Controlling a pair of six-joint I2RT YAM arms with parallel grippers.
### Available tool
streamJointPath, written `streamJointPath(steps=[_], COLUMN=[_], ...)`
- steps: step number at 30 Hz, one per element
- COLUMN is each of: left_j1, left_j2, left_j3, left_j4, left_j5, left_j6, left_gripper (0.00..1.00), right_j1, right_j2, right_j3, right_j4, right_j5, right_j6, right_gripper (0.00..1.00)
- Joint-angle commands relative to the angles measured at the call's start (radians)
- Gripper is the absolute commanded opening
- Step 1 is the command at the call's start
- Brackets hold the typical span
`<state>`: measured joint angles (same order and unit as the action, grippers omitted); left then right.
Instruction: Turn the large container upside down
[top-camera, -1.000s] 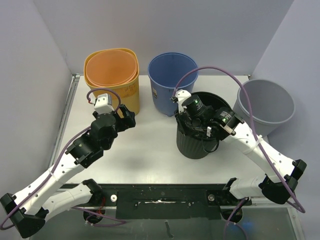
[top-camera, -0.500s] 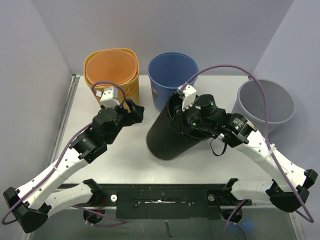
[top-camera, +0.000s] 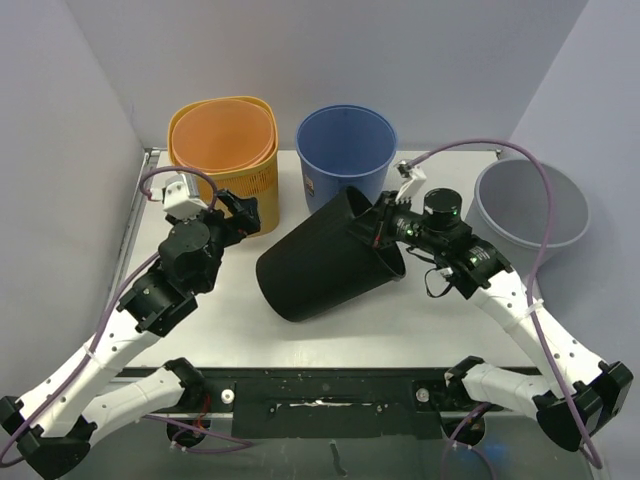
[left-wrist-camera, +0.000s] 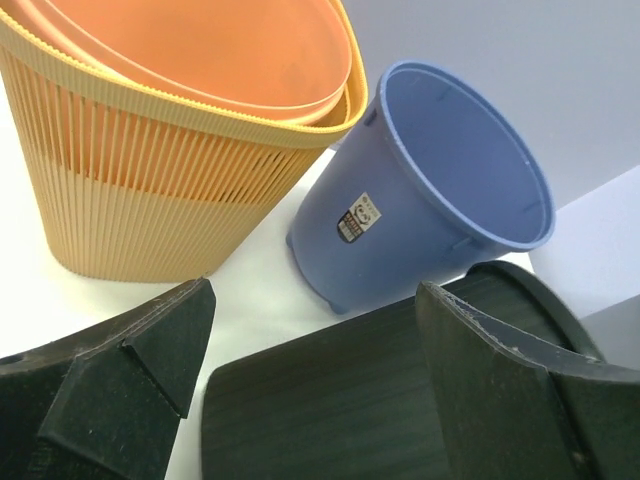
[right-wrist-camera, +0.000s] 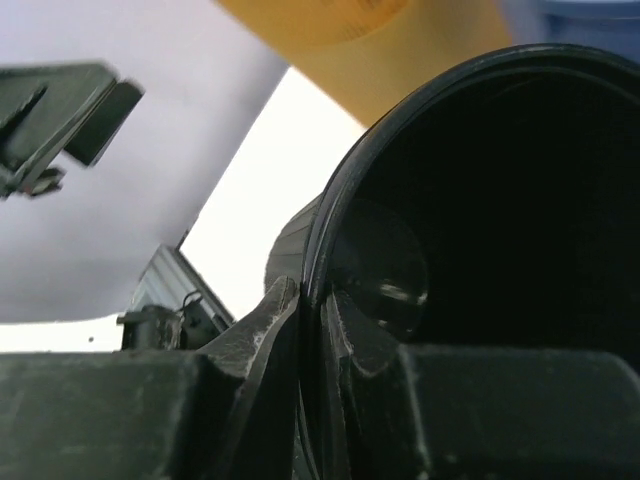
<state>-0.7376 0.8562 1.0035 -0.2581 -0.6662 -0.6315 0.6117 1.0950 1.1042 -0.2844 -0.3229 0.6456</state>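
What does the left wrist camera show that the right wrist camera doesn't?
Only the left wrist: the sticker on the blue bin, and that bin's open mouth. Only the right wrist: the right gripper pinching the rim of the black bin, and its dark inside. Both: the black bin's outer wall and the orange basket.

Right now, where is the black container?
In the top view, the black container lies tilted mid-table, near the blue bucket, its rim gripped by the right hand.
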Motion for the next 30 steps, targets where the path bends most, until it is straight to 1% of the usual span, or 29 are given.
streamJointPath(steps=[1, 4, 5, 8, 11, 14, 16, 17, 20, 22, 24, 25, 29, 30], left_j1=[0.004, 0.008, 0.012, 0.022, 0.05, 0.085, 0.128, 0.163, 0.224, 0.234, 0.242, 0.248, 0.268, 0.271], left_j2=[0.02, 0.036, 0.043, 0.073, 0.093, 0.108, 0.128, 0.142, 0.175, 0.185, 0.194, 0.202, 0.266, 0.276], left_j3=[0.015, 0.01, 0.01, -0.001, -0.026, -0.043, -0.05, -0.051, -0.061, -0.072, -0.073, -0.061, 0.0, 0.01], left_j4=[-0.055, -0.097, -0.111, -0.135, -0.132, -0.138, -0.148, -0.154, -0.138, -0.105, -0.073, -0.069, -0.131, -0.151], left_j5=[-0.026, 0.028, 0.053, 0.1, 0.177, 0.282, 0.371, 0.423, 0.569, 0.616, 0.66, 0.68, 0.776, 0.8], left_j6=[-0.017, -0.031, -0.034, -0.08, -0.127, -0.138, -0.125, -0.12, -0.121, -0.133, -0.138, -0.132, -0.081, -0.067], left_gripper=[0.82, 0.82, 0.82, 0.82, 0.82, 0.82, 0.82, 0.82, 0.82, 0.82, 0.82, 0.82, 0.82, 0.82], right_j1=[-0.08, -0.085, -0.084, -0.085, -0.086, -0.085, -0.086, -0.088, -0.091, -0.093, -0.095, -0.095, -0.096, -0.096], right_j2=[-0.031, -0.057, -0.056, -0.038, -0.036, -0.039, -0.039, -0.037, -0.026, -0.028, -0.035, -0.036, -0.038, -0.039], right_j3=[-0.087, -0.112, -0.111, -0.125, -0.164, -0.196, -0.211, -0.217, -0.229, -0.237, -0.249, -0.249, -0.215, -0.201], right_j4=[-0.011, -0.111, -0.159, -0.243, -0.246, -0.252, -0.258, -0.259, -0.259, -0.254, -0.243, -0.243, -0.304, -0.325], right_j5=[-0.037, 0.068, 0.119, 0.205, 0.24, 0.291, 0.324, 0.331, 0.329, 0.317, 0.298, 0.294, 0.313, 0.315], right_j6=[0.041, 0.02, 0.008, -0.028, -0.039, -0.029, -0.023, -0.023, -0.015, 0.005, 0.018, 0.021, 0.014, 0.012], right_gripper=[0.0, 0.0, 0.0, 0.0, 0.11, 0.23, 0.27, 0.33, 0.44, 0.45, 0.54, 0.57, 0.67, 0.71])
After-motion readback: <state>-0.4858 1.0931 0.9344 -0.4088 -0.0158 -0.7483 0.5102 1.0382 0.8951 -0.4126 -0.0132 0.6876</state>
